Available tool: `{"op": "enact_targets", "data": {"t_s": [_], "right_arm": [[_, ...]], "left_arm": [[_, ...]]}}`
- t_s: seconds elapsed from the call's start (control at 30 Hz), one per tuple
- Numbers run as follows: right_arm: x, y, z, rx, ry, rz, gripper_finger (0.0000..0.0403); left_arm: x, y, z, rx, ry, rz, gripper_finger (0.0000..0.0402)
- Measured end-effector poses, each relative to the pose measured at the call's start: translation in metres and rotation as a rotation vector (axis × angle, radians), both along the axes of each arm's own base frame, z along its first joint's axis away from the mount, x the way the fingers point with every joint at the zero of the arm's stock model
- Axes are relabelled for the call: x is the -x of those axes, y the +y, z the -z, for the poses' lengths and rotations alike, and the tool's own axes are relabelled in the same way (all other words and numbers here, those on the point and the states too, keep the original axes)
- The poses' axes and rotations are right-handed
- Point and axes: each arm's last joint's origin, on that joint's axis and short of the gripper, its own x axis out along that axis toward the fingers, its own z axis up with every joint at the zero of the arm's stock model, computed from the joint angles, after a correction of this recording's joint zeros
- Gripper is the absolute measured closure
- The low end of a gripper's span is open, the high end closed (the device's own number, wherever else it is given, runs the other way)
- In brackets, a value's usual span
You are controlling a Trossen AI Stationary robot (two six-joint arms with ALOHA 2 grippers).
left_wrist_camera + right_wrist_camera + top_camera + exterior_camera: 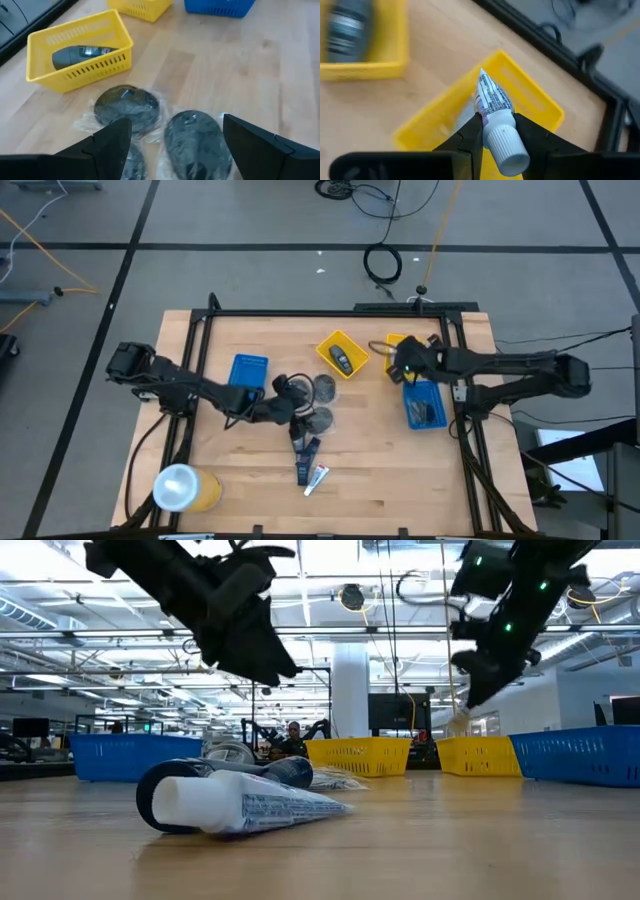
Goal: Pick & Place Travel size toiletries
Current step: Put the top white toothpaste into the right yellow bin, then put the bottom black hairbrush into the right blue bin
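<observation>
My right gripper (497, 132) is shut on a silvery-white tube (492, 100) and hovers over the far yellow tray (398, 342). My left gripper (176, 121) is open above three flat grey discs in clear wrap (127, 106) (192, 136), its fingers on either side of the nearest disc without touching. A dark bottle (307, 455) and another white tube (316, 478) lie flat on the table closer to the near edge; the low view shows them up close (240, 802). Another dark bottle (80, 52) lies in the middle yellow tray (342, 352). My right gripper pinches the tube between its two fingers at the shoulder just behind the white cap (495, 122). The tube lies along the fingers, cap (512, 150) toward the wrist and crimped end (482, 75) pointing away. It is lifted clear above the yellow tray (530, 105).
A blue tray (248, 370) sits at the left and another blue tray (424, 402) under the right arm. A large orange cup (185, 488) stands at the near left corner. A black frame (330, 313) borders the table's far edge.
</observation>
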Motion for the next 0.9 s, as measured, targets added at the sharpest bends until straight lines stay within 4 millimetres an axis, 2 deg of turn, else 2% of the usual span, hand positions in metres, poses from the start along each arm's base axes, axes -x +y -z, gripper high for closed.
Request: {"op": "enact_targets", "data": {"t_s": [0.23, 0.37, 0.5, 0.73, 0.9], "right_arm": [[0.0, -0.027, 0.022, -0.038, 0.09, 0.128, 0.0318], [-0.002, -0.033, 0.03, -0.051, 0.131, 0.151, 0.0311], [-0.003, -0.034, 0.035, -0.059, 0.155, 0.151, 0.0286], [-0.002, -0.034, 0.031, -0.04, 0.169, 0.106, 0.0222], [-0.004, -0.02, 0.012, 0.015, 0.085, 0.002, 0.0196]], "left_arm": [[0.001, -0.001, 0.002, 0.03, 0.004, -0.025, 0.0092], [0.001, 0.0, 0.002, 0.056, -0.002, -0.048, 0.0092], [0.001, 0.0, 0.002, 0.064, -0.005, -0.054, 0.0092], [0.001, 0.0, 0.002, 0.078, -0.006, -0.054, 0.0092], [0.001, 0.0, 0.002, 0.061, 0.002, -0.038, 0.0092]]}}
